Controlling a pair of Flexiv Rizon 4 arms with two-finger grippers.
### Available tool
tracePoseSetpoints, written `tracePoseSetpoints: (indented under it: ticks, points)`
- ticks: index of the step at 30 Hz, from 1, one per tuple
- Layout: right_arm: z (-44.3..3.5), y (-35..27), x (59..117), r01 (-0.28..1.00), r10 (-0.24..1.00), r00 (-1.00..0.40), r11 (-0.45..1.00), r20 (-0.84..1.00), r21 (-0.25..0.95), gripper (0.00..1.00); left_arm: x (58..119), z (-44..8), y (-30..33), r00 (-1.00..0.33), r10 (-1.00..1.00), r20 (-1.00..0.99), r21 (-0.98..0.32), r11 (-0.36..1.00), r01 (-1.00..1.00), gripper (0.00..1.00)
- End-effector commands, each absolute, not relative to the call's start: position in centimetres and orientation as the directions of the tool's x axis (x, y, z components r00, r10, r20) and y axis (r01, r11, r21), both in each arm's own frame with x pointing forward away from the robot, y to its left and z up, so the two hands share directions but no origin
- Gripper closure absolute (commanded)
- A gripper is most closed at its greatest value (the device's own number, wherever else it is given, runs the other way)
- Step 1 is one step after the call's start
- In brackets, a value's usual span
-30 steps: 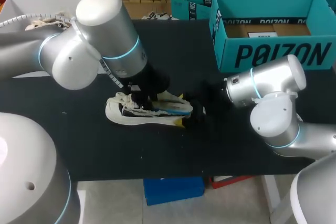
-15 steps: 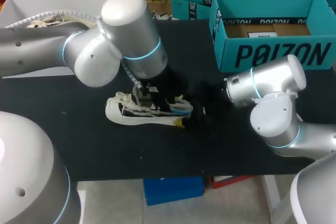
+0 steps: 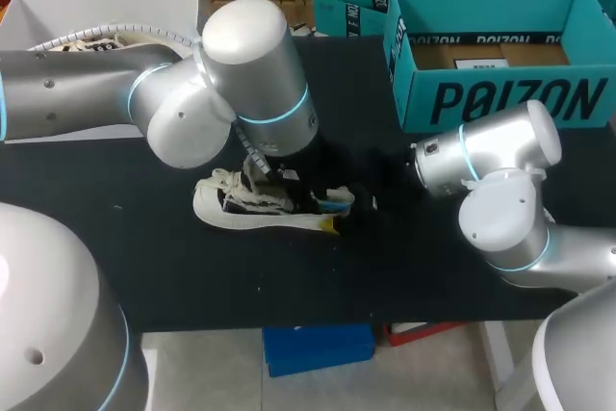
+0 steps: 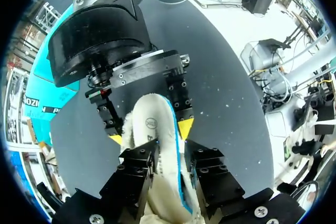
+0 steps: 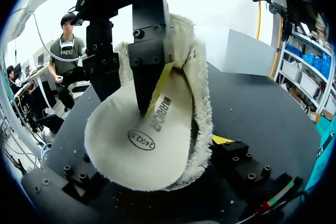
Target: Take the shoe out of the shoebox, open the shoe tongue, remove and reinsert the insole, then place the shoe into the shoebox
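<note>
A cream shoe [image 3: 241, 207] with a white sole stands upright on the black table [image 3: 192, 276]. My left gripper [image 3: 287, 183] comes down over its opening. In the left wrist view that gripper [image 4: 168, 169] stands narrow, with both fingers pressed on the white insole [image 4: 152, 124]. The right wrist view shows one left finger [image 5: 149, 61] on the insole [image 5: 142, 140], which bulges past the fuzzy collar [image 5: 202, 103]. My right gripper [image 3: 354, 207] [image 5: 155, 166] stands wide around the heel, its yellow tips against both sides of the shoe. The teal shoebox [image 3: 500, 98] stands open at the back right.
A white box [image 3: 96, 7] sits at the back left behind my left arm. A second teal box [image 3: 351, 2] stands behind the table's far edge. My right arm's elbow [image 3: 500, 190] hangs over the table's right side.
My left arm has swung to the right, over the shoe's opening, and its fingers have narrowed. The shoe and my right arm have stayed in place.
</note>
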State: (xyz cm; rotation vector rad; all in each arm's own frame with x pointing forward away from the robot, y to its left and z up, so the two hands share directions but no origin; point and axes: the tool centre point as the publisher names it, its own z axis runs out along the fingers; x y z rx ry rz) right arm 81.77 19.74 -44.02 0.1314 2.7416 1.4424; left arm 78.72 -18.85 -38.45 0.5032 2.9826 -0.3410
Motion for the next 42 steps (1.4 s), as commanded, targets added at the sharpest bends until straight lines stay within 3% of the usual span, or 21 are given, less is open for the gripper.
tracePoseSetpoints:
  ticks: [1, 8, 10, 11, 25, 32, 42]
  points:
    - [-44.5, 19.8, 81.8, 0.057, 0.095, -0.995, 0.565, 0.004, 0.823, 1.00, 79.0, -38.6, -19.0, -0.942, 0.309, -0.132, -0.206, 0.921, 0.331, 0.69]
    - [-44.5, 19.8, 81.8, 0.057, 0.095, -0.995, 0.565, 0.004, 0.823, 1.00, 79.4, -38.3, -19.3, -0.942, 0.304, -0.142, -0.212, 0.920, 0.329, 0.75]
    - [-44.5, 19.8, 81.8, 0.057, 0.095, -0.995, 0.565, 0.004, 0.823, 1.00, 79.5, -38.2, -19.4, -0.943, 0.301, -0.144, -0.215, 0.920, 0.327, 0.98]
    - [-44.5, 19.8, 81.8, 0.057, 0.095, -0.995, 0.565, 0.004, 0.823, 1.00, 79.5, -38.2, -19.4, -0.943, 0.300, -0.144, -0.215, 0.920, 0.326, 1.00]
    - [-44.5, 19.8, 81.8, 0.057, 0.095, -0.995, 0.565, 0.004, 0.823, 1.00, 78.3, -36.7, -18.5, -0.942, 0.315, -0.119, -0.252, 0.908, 0.336, 1.00]
    - [-44.5, 19.8, 81.8, 0.057, 0.095, -0.995, 0.565, 0.004, 0.823, 1.00, 76.3, -33.9, -17.1, -0.937, 0.343, -0.061, -0.376, 0.862, 0.340, 1.00]
    - [-44.5, 19.8, 81.8, 0.057, 0.095, -0.995, 0.565, 0.004, 0.823, 1.00, 73.2, -27.1, -17.5, -0.866, 0.500, 0.005, -0.613, 0.686, 0.392, 1.00]
